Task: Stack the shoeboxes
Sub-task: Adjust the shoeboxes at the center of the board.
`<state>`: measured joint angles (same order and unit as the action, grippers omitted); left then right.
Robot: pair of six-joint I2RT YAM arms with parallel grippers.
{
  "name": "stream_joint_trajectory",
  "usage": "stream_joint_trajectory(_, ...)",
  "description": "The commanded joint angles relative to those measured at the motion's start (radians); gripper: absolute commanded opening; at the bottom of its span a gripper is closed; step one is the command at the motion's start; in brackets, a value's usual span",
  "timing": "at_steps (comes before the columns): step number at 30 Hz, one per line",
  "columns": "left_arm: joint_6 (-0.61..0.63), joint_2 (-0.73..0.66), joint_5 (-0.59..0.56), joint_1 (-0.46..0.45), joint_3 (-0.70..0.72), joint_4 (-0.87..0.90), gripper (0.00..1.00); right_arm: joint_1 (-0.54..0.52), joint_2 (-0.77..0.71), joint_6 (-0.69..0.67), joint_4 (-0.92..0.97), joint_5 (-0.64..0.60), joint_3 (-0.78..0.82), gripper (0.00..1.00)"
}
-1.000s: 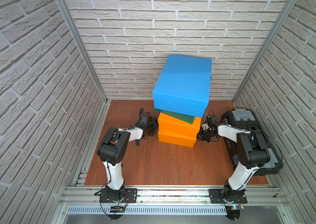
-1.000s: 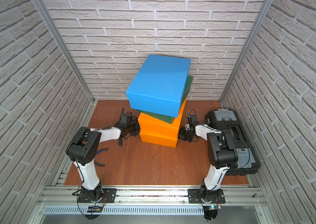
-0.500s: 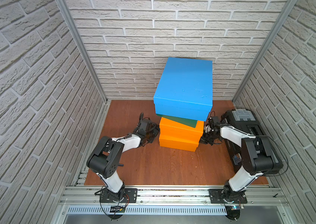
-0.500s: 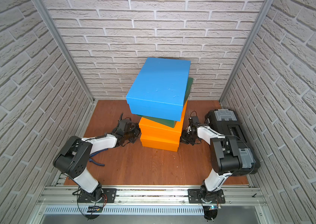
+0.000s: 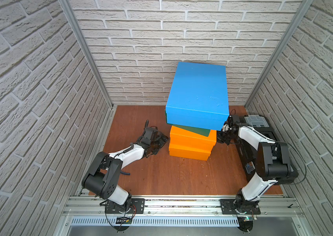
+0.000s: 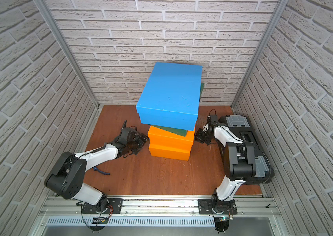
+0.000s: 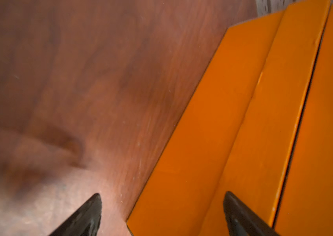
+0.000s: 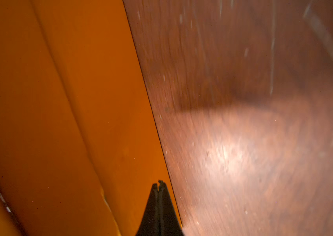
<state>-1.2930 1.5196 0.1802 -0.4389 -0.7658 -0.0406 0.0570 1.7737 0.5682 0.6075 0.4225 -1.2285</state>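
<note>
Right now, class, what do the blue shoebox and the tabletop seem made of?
Blue shoebox: probably cardboard, matte; flat colour, no glare, small scuffs on its lid. Tabletop: wood or wood-look laminate, faint sheen; reddish-brown grain lines, soft light patch.

Both top views: mounted high above the rail [image 5: 182, 206], behind the left gripper [image 5: 164, 140] and right gripper [image 5: 221, 139], tilted steeply down and facing the back wall [image 5: 182, 40]. Far off: whole floor [image 5: 171, 173], both arms and the boxes [image 5: 197, 98] between the grippers all in frame. Nearly the same field in both, shifted a little sideways.

Left wrist view: just behind the left gripper [image 7: 161, 195], looking out past its fingertips, very close; orange boxes [image 7: 212, 132] at one fingertip, floor at the other.

Right wrist view: just behind the right gripper [image 8: 159, 183], equally close; orange boxes beside the tips, floor ahead.

Shared with the top views: orange sides and adjoining floor.
</note>
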Motion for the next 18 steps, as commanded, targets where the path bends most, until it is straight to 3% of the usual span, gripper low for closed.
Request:
stream_joint_trajectory(1,0.034,0.027,0.016,0.013,-0.047,0.022,0.93,0.006,0.081,-0.007,0.005,-0.005,-0.103,0.03)
stream_joint_trajectory(10,0.015,0.114,0.055,-0.007,-0.097,-0.009,0.92,0.0,0.305,0.032,-0.077,0.04,-0.316,0.03)
stream_joint_trajectory(18,-0.01,0.108,0.046,-0.038,-0.081,-0.024,0.92,-0.052,0.36,0.036,-0.087,0.058,-0.374,0.03)
